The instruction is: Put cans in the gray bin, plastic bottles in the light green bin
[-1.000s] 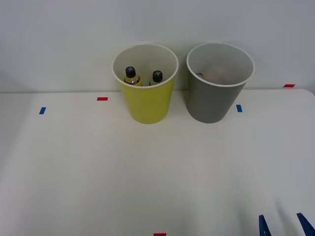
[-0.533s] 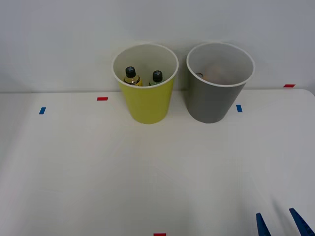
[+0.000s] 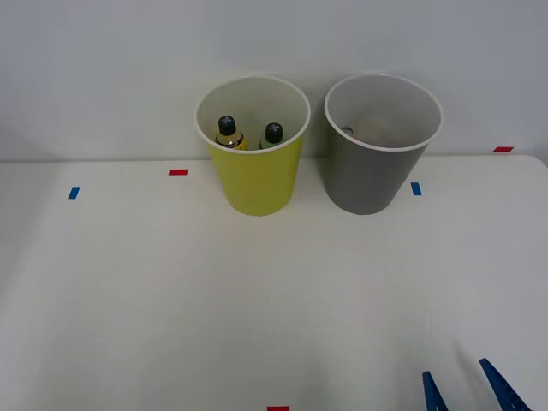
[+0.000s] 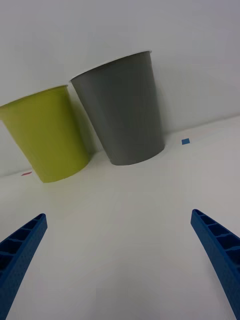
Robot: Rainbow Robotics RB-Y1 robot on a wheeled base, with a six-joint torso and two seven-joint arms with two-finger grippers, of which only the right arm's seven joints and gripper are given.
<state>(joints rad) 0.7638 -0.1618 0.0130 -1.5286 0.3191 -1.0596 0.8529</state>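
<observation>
My right gripper (image 3: 467,390), spread wide and empty, hangs over the white table (image 3: 257,308); two plastic bottles (image 3: 228,133) stand inside the light green bin (image 3: 253,175), beside the gray bin (image 3: 372,175).

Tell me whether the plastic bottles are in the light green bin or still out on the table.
In. Both plastic bottles stand upright inside the light green bin, their black caps showing below its white rim.

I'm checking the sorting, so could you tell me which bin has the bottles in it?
The light green bin, left of the gray bin; two black-capped bottles stand inside.
</observation>
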